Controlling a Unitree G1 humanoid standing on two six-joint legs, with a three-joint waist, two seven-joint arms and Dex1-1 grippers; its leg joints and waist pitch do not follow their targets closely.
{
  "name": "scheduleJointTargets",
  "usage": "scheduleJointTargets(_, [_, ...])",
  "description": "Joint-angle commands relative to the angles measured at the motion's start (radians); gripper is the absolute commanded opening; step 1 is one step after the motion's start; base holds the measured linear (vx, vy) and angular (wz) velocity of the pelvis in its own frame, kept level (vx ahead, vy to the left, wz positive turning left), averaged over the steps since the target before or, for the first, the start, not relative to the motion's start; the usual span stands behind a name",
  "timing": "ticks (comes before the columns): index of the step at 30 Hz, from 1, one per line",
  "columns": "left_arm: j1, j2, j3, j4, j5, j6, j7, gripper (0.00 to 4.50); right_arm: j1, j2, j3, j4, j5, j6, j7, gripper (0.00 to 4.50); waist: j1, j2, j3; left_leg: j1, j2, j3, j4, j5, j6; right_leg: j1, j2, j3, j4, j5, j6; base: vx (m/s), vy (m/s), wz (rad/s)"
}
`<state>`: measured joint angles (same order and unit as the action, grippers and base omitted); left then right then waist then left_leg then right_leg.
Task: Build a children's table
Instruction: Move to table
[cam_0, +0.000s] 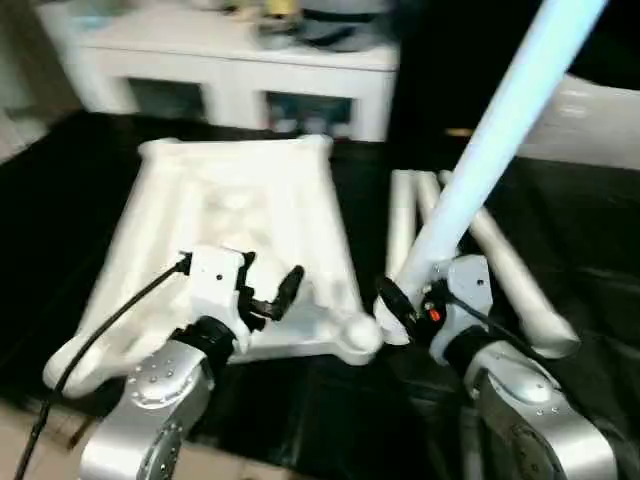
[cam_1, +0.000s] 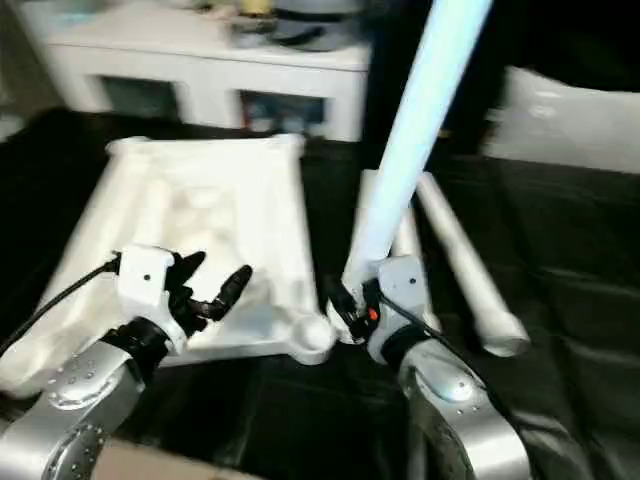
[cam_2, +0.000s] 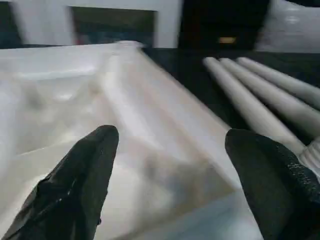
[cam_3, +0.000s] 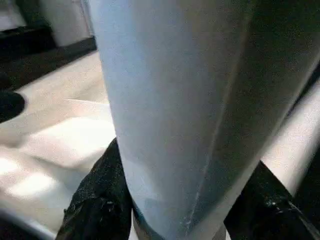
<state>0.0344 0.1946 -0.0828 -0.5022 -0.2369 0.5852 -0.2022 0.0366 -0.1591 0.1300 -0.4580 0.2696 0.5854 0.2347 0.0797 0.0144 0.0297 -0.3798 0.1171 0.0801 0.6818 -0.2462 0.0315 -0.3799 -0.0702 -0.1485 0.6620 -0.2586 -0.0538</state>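
Meanwhile right gripper (cam_0: 405, 305) clamps leg (cam_0: 500, 130); left gripper (cam_0: 270, 285) gapes empty.

A black surface (cam_0: 330, 420) carries the tabletop (cam_0: 235, 240) at centre-left and three legs (cam_0: 500, 260) at centre-right.

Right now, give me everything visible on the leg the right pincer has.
The held leg is a long white cylinder, smooth and plastic-looking, tinted bluish by the light. It stands steeply tilted, its top leaning up and to the right past the picture's edge. The right pincer is shut on its lower end, black fingers on both sides. It rises beside the tabletop's near right corner socket, not yet seated.
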Motion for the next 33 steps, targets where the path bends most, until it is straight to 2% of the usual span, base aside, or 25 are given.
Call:
scheduleJointTargets(1, [-0.004,0.008,0.014,-0.003,0.010,0.005,0.005,3.89,-0.005,0.001,0.003,-0.006,0.012,0.005,0.001,1.90,0.004,0.012,-0.029,0.009,0.084,-0.005,-0.103,0.032,0.016,0.064,-0.089,0.088,-0.154,-0.209,-0.121,-0.036,0.082,0.12])
scheduleJointTargets(2, [-0.006,0.011,0.015,-0.005,0.007,0.012,-0.001,3.89,-0.003,-0.003,0.006,-0.005,0.010,0.000,0.000,1.90,-0.013,0.036,-0.031,0.050,0.172,-0.038,-0.148,-0.064,0.048,0.036,-0.038,0.071,-0.105,-0.172,-0.088,-0.036,0.082,0.12])
scheduleJointTargets(3, [-0.006,0.014,0.013,-0.005,0.008,0.014,-0.004,3.89,-0.002,-0.003,0.006,-0.005,0.010,-0.001,-0.001,1.90,-0.020,0.046,-0.028,0.050,0.202,-0.051,-0.162,-0.148,0.025,0.037,-0.042,0.078,-0.085,-0.134,-0.077,-0.047,0.092,0.11])
scheduleJointTargets(4, [-0.007,0.019,0.011,-0.005,0.009,0.016,-0.007,3.89,-0.001,-0.003,0.006,-0.005,0.009,-0.002,-0.001,1.90,-0.028,0.053,-0.029,0.047,0.203,-0.054,-0.171,-0.239,-0.027,0.044,-0.058,0.089,-0.074,-0.034,-0.070,-0.047,0.069,0.01])
scheduleJointTargets(5, [-0.012,0.028,0.005,-0.003,0.007,0.015,-0.020,3.89,-0.002,-0.002,0.004,-0.005,0.007,-0.003,-0.001,1.90,-0.034,0.043,-0.024,0.041,0.186,-0.046,-0.172,-0.270,-0.045,0.048,-0.067,0.096,-0.085,-0.016,-0.076,-0.047,0.069,0.01])
scheduleJointTargets(6, [-0.017,0.038,-0.001,0.001,0.005,0.011,-0.033,3.89,-0.002,0.002,0.000,-0.006,0.003,-0.002,0.000,1.90,-0.036,0.032,-0.013,0.032,0.142,-0.019,-0.168,-0.353,-0.101,0.055,-0.086,0.111,-0.115,-0.093,-0.087,-0.066,0.046,-0.05])
scheduleJointTargets(7, [-0.021,0.044,-0.006,0.003,0.006,0.008,-0.040,3.89,-0.003,0.005,-0.002,-0.006,-0.002,-0.005,0.000,1.90,-0.045,0.027,-0.003,0.030,0.118,-0.007,-0.168,-0.440,-0.140,0.059,-0.096,0.114,-0.142,-0.291,-0.069,-0.064,0.036,-0.06])
scheduleJointTargets(8, [-0.025,0.049,-0.009,0.006,0.005,0.008,-0.047,3.89,-0.004,0.006,-0.003,-0.006,-0.004,-0.008,-0.001,1.90,-0.048,0.022,0.000,0.037,0.110,-0.003,-0.162,-0.455,-0.146,0.052,-0.105,0.116,-0.166,-0.454,-0.024,-0.064,0.036,-0.06])
scheduleJointTargets(10, [-0.028,0.049,-0.009,0.009,0.003,0.012,-0.050,3.89,-0.005,0.006,-0.004,-0.006,-0.003,-0.008,-0.002,1.90,-0.061,0.012,-0.001,0.036,0.101,0.001,-0.155,-0.414,-0.130,0.048,-0.105,0.113,-0.181,-0.556,0.025,0.000,0.000,0.00])
scheduleJointTargets(11, [-0.032,0.053,-0.011,0.013,0.007,0.011,-0.054,3.89,-0.006,0.003,-0.005,-0.007,-0.001,-0.007,-0.002,1.90,-0.064,0.010,-0.004,0.034,0.100,0.002,-0.154,-0.392,-0.124,0.048,-0.106,0.113,-0.183,-0.564,0.034,0.000,0.000,0.00])
scheduleJointTargets(12, [-0.034,0.055,-0.011,0.015,0.007,0.010,-0.054,3.89,-0.008,0.002,-0.006,-0.007,0.000,-0.007,-0.003,1.90,-0.071,0.013,-0.003,0.026,0.101,0.000,-0.156,-0.369,-0.118,0.049,-0.104,0.111,-0.182,-0.559,0.042,0.000,0.000,0.00])
scheduleJointTargets(13, [-0.035,0.055,-0.011,0.015,0.007,0.010,-0.054,3.89,-0.009,0.001,-0.006,-0.008,0.000,-0.007,-0.003,1.90,-0.079,0.012,-0.003,0.026,0.103,-0.002,-0.155,-0.371,-0.117,0.046,-0.101,0.109,-0.181,-0.544,0.043,0.000,0.000,0.00])
scheduleJointTargets(17, [-0.041,0.068,-0.019,0.026,0.004,0.002,-0.071,3.89,-0.032,0.006,-0.019,0.008,-0.002,-0.021,-0.010,1.90,-0.087,0.008,-0.008,0.022,0.104,0.000,-0.153,-0.328,-0.099,0.044,-0.101,0.114,-0.173,-0.483,0.018,0.000,0.000,0.00])
scheduleJointTargets(18, [-0.041,0.070,-0.020,0.026,-0.001,0.003,-0.080,3.89,-0.042,0.009,-0.022,0.017,-0.004,-0.023,-0.010,1.90,-0.088,0.010,-0.012,0.017,0.107,0.001,-0.153,-0.291,-0.093,0.047,-0.099,0.116,-0.165,-0.424,-0.001,0.000,0.000,0.00])
scheduleJointTargets(20, [-0.042,0.077,-0.024,0.029,-0.009,0.009,-0.099,3.89,-0.067,0.011,-0.023,0.043,-0.009,-0.024,-0.006,1.90,-0.085,0.016,-0.023,0.011,0.114,0.003,-0.149,-0.170,-0.078,0.055,-0.096,0.120,-0.141,-0.222,-0.057,0.000,0.000,0.00])
scheduleJointTargets(21, [-0.044,0.085,-0.028,0.030,-0.013,0.012,-0.113,3.89,-0.087,0.006,-0.018,0.064,-0.018,-0.030,-0.001,1.90,-0.086,0.016,-0.026,0.008,0.113,0.005,-0.147,-0.131,-0.074,0.057,-0.094,0.120,-0.133,-0.156,-0.074,0.053,0.000,0.01])
scheduleJointTargets(22, [-0.043,0.097,-0.032,0.028,-0.022,0.019,-0.132,3.89,-0.110,0.005,-0.014,0.089,-0.024,-0.036,0.004,1.90,-0.083,0.016,-0.034,0.009,0.112,0.008,-0.139,-0.048,-0.061,0.060,-0.093,0.119,-0.120,-0.032,-0.101,0.000,0.000,0.00])
scheduleJointTargets(23, [-0.043,0.114,-0.041,0.024,-0.029,0.023,-0.159,3.89,-0.140,0.002,-0.010,0.119,-0.031,-0.041,0.009,1.90,-0.083,0.016,-0.037,0.007,0.111,0.008,-0.136,-0.007,-0.054,0.063,-0.093,0.118,-0.111,0.027,-0.116,0.000,0.000,0.00])
scheduleJointTargets(24, [-0.040,0.145,-0.059,0.019,-0.034,0.026,-0.196,3.89,-0.178,-0.003,-0.004,0.158,-0.042,-0.044,0.015,1.90,-0.079,0.019,-0.041,0.008,0.107,0.013,-0.128,0.077,-0.033,0.063,-0.090,0.115,-0.100,0.136,-0.149,0.000,0.000,0.00])
scheduleJointTargets(25, [-0.040,0.145,-0.059,0.019,-0.034,0.026,-0.196,3.89,-0.178,-0.003,-0.004,0.158,-0.042,-0.044,0.015,1.90,-0.080,0.018,-0.040,0.006,0.105,0.014,-0.127,0.092,-0.026,0.065,-0.090,0.115,-0.097,0.157,-0.156,0.000,0.000,0.00])
scheduleJointTargets(27, [-0.033,0.199,-0.090,0.012,-0.032,0.026,-0.257,3.89,-0.245,-0.020,0.015,0.234,-0.076,-0.045,0.019,1.90,-0.073,0.018,-0.036,0.008,0.107,0.020,-0.129,0.083,-0.010,0.065,-0.091,0.115,-0.098,0.140,-0.170,0.000,0.000,0.00])
scheduleJointTargets(29, [-0.032,0.229,-0.104,0.005,-0.036,0.031,-0.296,3.89,-0.297,-0.038,0.030,0.295,-0.098,-0.040,0.033,1.90,-0.071,0.019,-0.034,0.011,0.111,0.020,-0.132,0.050,-0.017,0.063,-0.091,0.114,-0.100,0.092,-0.175,0.000,0.000,0.00])
scheduleJointTargets(30, [-0.032,0.240,-0.110,0.001,-0.037,0.032,-0.313,3.89,-0.319,-0.045,0.035,0.321,-0.105,-0.035,0.039,1.90,-0.070,0.016,-0.029,0.015,0.114,0.025,-0.135,-0.009,-0.032,0.062,-0.092,0.116,-0.107,0.014,-0.177,0.000,0.000,0.00])
scheduleJointTargets(32, [-0.031,0.259,-0.120,-0.008,-0.036,0.033,-0.336,3.89,-0.346,-0.056,0.042,0.356,-0.113,-0.028,0.050,1.90,-0.069,0.015,-0.027,0.016,0.115,0.027,-0.138,-0.046,-0.046,0.061,-0.093,0.118,-0.111,-0.041,-0.171,0.000,0.000,0.00])
scheduleJointTargets(33, [-0.029,0.273,-0.128,-0.014,-0.039,0.036,-0.348,3.89,-0.359,-0.066,0.049,0.375,-0.120,-0.029,0.064,1.90,-0.069,0.011,-0.026,0.016,0.116,0.028,-0.139,-0.055,-0.050,0.061,-0.093,0.119,-0.113,-0.057,-0.167,0.000,0.000,0.00])
